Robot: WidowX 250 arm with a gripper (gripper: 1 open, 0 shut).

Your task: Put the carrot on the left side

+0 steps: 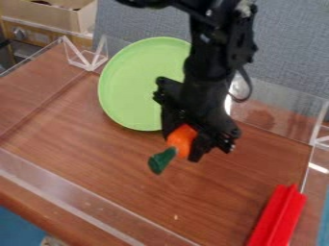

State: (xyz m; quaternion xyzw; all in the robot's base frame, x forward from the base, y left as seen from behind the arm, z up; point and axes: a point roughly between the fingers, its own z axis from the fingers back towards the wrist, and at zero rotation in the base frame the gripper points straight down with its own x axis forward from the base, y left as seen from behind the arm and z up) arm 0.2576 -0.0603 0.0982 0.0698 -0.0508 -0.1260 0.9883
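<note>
The small orange carrot [178, 145] with its dark green stub top [161, 161] hangs tilted just above the wooden table, green end lowest and pointing left. My black gripper [188, 140] points down and is shut on the carrot's orange body. It hovers just right of the centre of the table, at the lower right edge of the green plate [141, 77]. The arm rises behind it and covers part of the plate's right rim.
The round green plate leans at the back left of the wooden table [77, 135]. Long red bars [278, 221] lie at the front right corner. Clear low walls [77, 207] ring the table. A white wire stand [88, 53] sits at the back left.
</note>
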